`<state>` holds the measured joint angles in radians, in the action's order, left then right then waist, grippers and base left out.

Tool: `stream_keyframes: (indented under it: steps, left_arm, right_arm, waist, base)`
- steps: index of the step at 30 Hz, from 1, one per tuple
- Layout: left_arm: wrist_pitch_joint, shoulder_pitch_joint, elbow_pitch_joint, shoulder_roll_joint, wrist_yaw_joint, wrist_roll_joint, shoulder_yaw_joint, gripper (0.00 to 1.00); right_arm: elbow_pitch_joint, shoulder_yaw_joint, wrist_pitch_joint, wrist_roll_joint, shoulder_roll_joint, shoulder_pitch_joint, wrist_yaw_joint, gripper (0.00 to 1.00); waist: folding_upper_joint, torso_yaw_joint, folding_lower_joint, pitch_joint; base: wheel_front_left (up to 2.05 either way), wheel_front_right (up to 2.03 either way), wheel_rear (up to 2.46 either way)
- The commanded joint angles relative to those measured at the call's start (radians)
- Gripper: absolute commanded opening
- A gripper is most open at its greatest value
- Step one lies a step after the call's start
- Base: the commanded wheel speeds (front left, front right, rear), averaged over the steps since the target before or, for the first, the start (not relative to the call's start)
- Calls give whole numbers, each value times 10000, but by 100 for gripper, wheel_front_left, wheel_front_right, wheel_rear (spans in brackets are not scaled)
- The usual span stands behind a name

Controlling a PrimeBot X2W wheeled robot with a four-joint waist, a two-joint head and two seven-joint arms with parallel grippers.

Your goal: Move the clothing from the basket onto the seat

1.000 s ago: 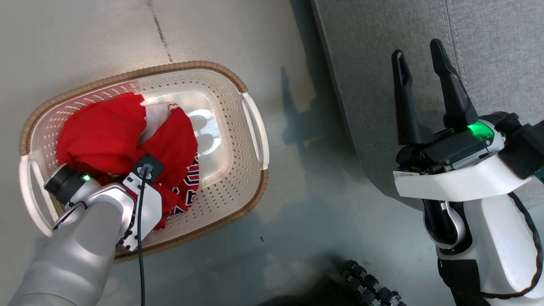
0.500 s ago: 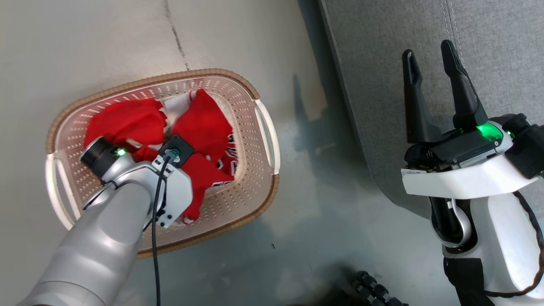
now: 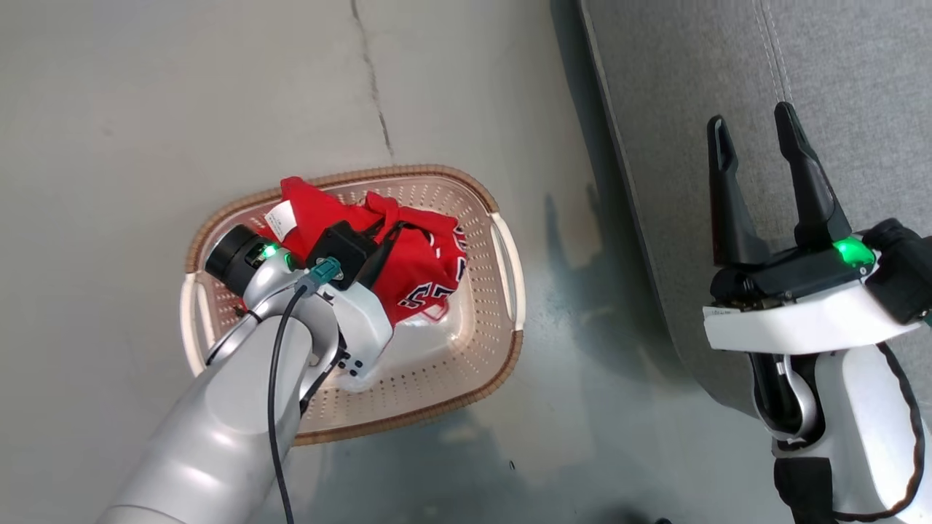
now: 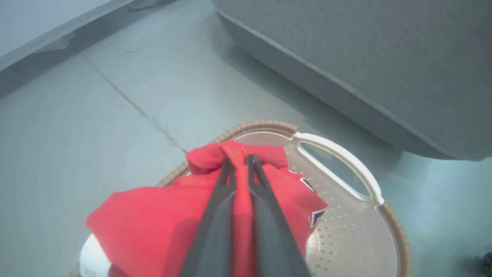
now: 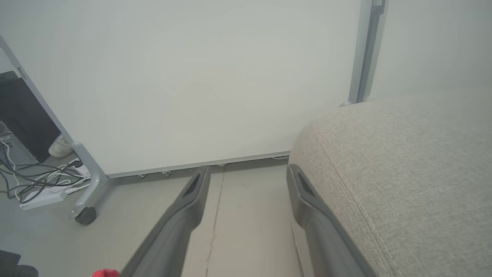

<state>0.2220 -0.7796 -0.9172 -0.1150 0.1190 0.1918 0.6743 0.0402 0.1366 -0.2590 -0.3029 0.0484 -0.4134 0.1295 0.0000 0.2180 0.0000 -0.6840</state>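
Clothing (image 3: 419, 262) has risen above the basket (image 3: 473, 364), clamped in the left tool (image 4: 240, 159). Right tool (image 3: 751, 115) gapes wide, empty.

Red clothing (image 3: 416, 256) (bunched) over basket (image 3: 470, 364)

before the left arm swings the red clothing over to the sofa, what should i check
1. Grip: the left end effector is shut on a bunched fold of the clothing: ok.
2. Clearance: the clothing hangs over the basket, but the views don't settle whether its lowest folds clear the rim: cannot tell.
3. Whole load held: the arm hides part of the basket floor: cannot tell.
4. Landing spot: the seat shows bare grey fabric where visible: ok.
5. Path: the right end effector is open, holds nothing and sits over the seat's near edge, possibly in the way: cannot tell.
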Motion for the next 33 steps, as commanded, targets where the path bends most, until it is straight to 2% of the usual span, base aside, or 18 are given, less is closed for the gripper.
stream_keyframes:
  steps: [1, 13, 21, 33]
  left_arm:
    - [144, 236, 392, -38, -99, 201, -143, 0]
    - [427, 1906, 3682, -72, -662, 1384, -1192, 0]
    - [450, 2940, 5872, -247, -1002, 1776, -1913, 0]
    - [453, 3933, 7658, -473, -1108, 1966, -2460, 0]
  right_arm:
    - [65, -118, -67, 159, 49, 211, 23, 100]
    - [721, -429, -67, 753, 54, 932, 23, 100]
    - [1139, -521, 116, 897, 51, 1450, 23, 100]
    - [1222, -468, 541, 818, 128, 2206, 23, 100]
  waist:
    - [0, -337, 0, 508]
    - [0, -1262, 0, 2311]
    - [0, -1717, 0, 3497]
    - [0, -1940, 0, 4876]
  base:
    - [0, 0, 0]
    - [0, 0, 0]
    - [0, 0, 0]
    - [0, 0, 0]
